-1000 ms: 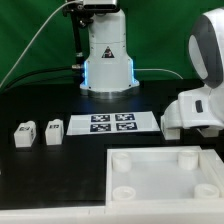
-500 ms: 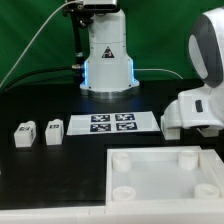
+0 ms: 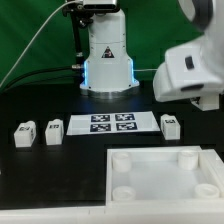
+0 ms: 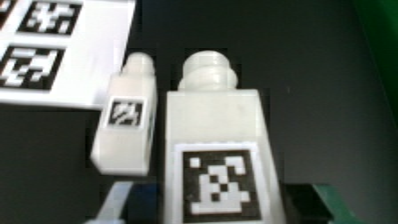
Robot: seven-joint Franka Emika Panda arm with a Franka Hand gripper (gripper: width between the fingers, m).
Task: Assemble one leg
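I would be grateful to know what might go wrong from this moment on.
1. In the wrist view the leg seems gripped by the fingers at its tagged end only, so it might tilt or slip while carried.
2. A second leg shows close beside it, next to the marker board; a low sweep might knock it away.

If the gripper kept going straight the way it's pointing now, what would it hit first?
Likely the leg between the gripper's fingers; whether it's clamped is unclear. Beyond that, probably the black table beside a second leg, though depth is hard to judge.
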